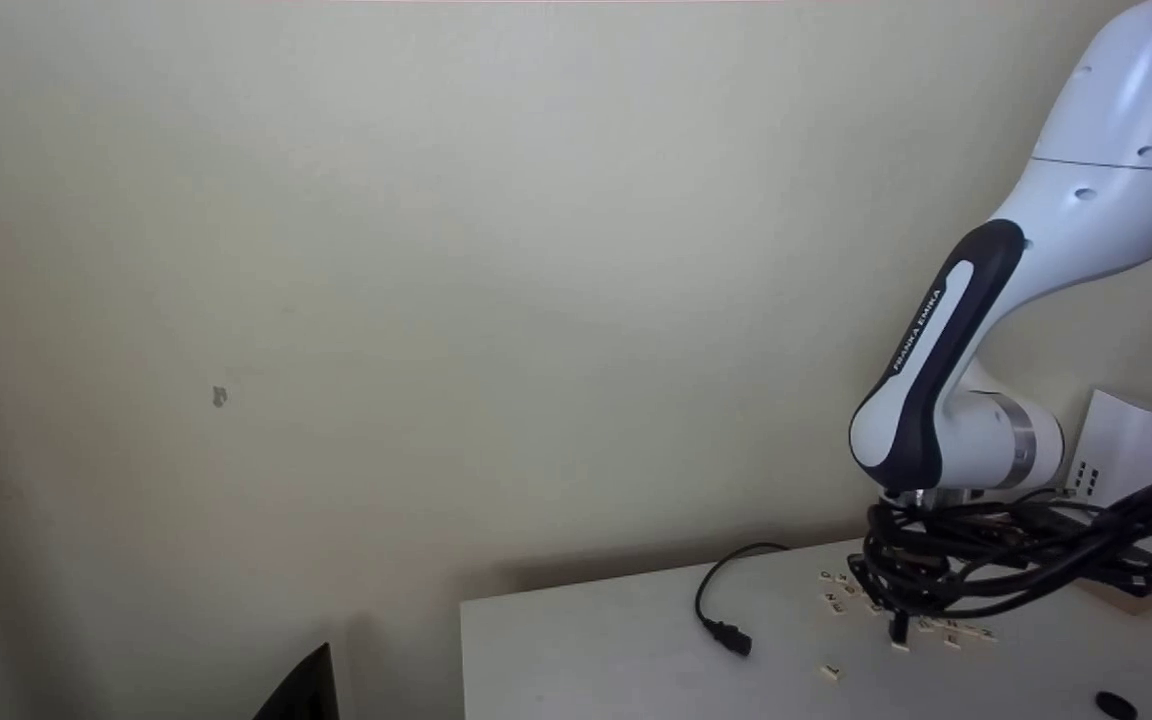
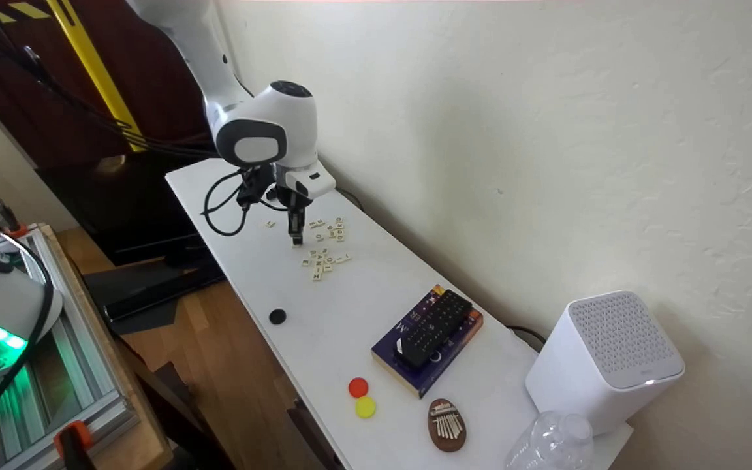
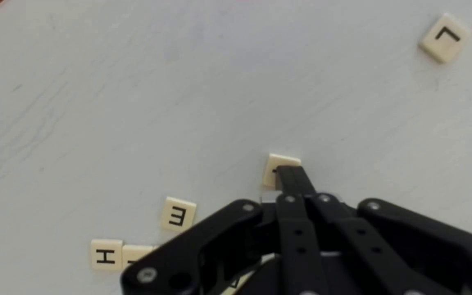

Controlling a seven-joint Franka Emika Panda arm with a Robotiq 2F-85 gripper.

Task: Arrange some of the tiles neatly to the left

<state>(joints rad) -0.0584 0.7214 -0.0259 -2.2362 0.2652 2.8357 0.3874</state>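
One white tabletop (image 2: pixel 324 326). Robotiq gripper (image 3: pixel 292 177) pressed together, tip over part-hidden tile (image 3: pixel 284 159); contact unclear. Looks partway. Wrist view, from tip: H tile (image 3: pixel 106 255) butts neighbouring tile (image 3: pixel 134 253), 8 o'clock; E tile (image 3: pixel 178 214), L tile (image 3: pixel 444 39) (2 o'clock) need lining up. Tabletop streaky; each tile flat, square, cream.

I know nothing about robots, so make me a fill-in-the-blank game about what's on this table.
In the wrist view, the closed gripper partly covers one small lettered ____.
Beside the yellow disc lies a ____ disc.
The disc nearest the gripper is coloured ____.
Missing words: tile; red; black.
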